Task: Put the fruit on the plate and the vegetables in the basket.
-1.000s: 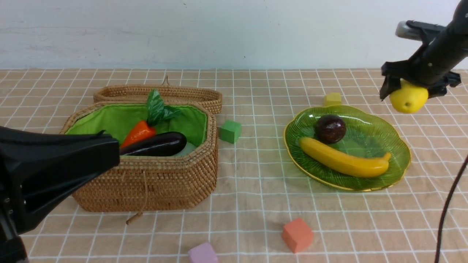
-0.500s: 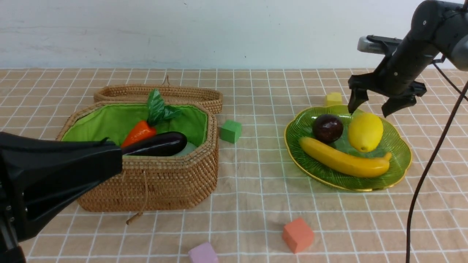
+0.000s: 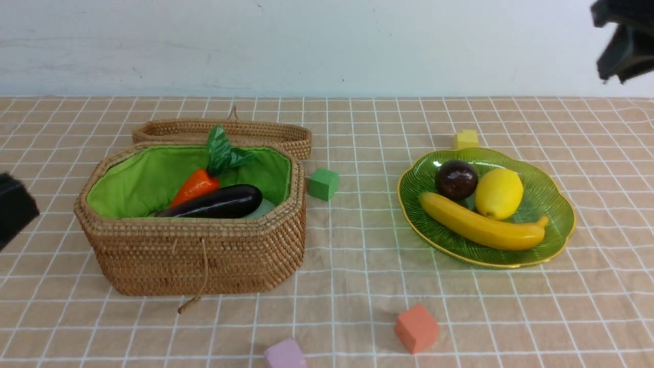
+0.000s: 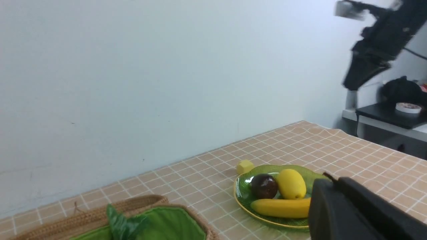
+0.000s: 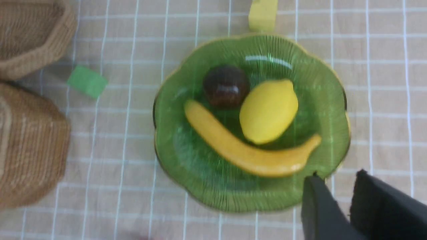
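The green plate (image 3: 557, 207) on the right holds the fruit: a banana (image 3: 480, 227), a lemon (image 3: 498, 193) and a dark mangosteen (image 3: 456, 179). In the green-lined wicker basket (image 3: 204, 255) on the left lie vegetables: an orange carrot (image 3: 194, 186) with leaves and a purple eggplant (image 3: 219, 203). My right gripper (image 5: 337, 175) hangs high above the plate's near right edge, its fingers a narrow gap apart and empty; in the front view it shows at the top right corner (image 3: 613, 71). My left gripper (image 4: 328, 180) is shut and empty, drawn back at the left edge (image 3: 15, 209).
The basket's lid (image 3: 225, 132) lies behind the basket. Small cubes sit on the checked cloth: a green one (image 3: 322, 184) right of the basket, a yellow one (image 3: 465, 138) behind the plate, an orange one (image 3: 416, 328) and a lilac one (image 3: 284, 354) near the front edge.
My right gripper let the lemon go onto the plate, then rose up and to the right, its fingers drawing closer. The lemon settled against the mangosteen. My left arm pulled back to the left.
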You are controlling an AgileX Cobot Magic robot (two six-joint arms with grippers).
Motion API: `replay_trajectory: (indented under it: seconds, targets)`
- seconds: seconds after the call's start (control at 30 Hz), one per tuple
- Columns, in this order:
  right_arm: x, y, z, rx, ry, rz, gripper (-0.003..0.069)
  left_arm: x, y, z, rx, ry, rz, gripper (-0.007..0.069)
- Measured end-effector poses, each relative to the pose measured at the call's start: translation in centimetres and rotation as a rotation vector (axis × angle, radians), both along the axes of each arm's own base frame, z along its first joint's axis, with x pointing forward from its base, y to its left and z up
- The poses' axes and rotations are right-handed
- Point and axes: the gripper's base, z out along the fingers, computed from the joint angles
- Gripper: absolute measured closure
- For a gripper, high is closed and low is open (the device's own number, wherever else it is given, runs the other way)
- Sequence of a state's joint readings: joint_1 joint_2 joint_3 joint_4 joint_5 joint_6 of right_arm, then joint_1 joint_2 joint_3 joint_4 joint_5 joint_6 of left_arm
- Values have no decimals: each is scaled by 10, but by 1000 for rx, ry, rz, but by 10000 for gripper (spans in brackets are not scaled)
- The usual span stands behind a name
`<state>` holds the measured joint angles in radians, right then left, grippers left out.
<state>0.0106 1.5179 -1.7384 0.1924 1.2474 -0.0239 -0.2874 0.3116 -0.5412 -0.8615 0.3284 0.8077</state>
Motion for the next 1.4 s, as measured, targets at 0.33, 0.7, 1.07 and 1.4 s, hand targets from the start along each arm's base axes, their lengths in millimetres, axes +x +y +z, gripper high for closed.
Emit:
replay_trajectory:
  seconds: [0.33, 0.7, 1.07, 1.4]
  targets:
    - [-178, -6, -55, -21, -76, -42, 597, -2, 9, -74, -127, 79, 79, 638]
    - [-255, -10, -88, 0, -543, -103, 582, 3, 9, -98, -133, 147, 92, 638]
    - [-259, -12, -134, 14, -646, -130, 512, 3, 9, -98, -136, 147, 93, 638]
    - [-243, -21, -197, -163, -747, -136, 505, 3, 9, -98, -137, 146, 94, 638]
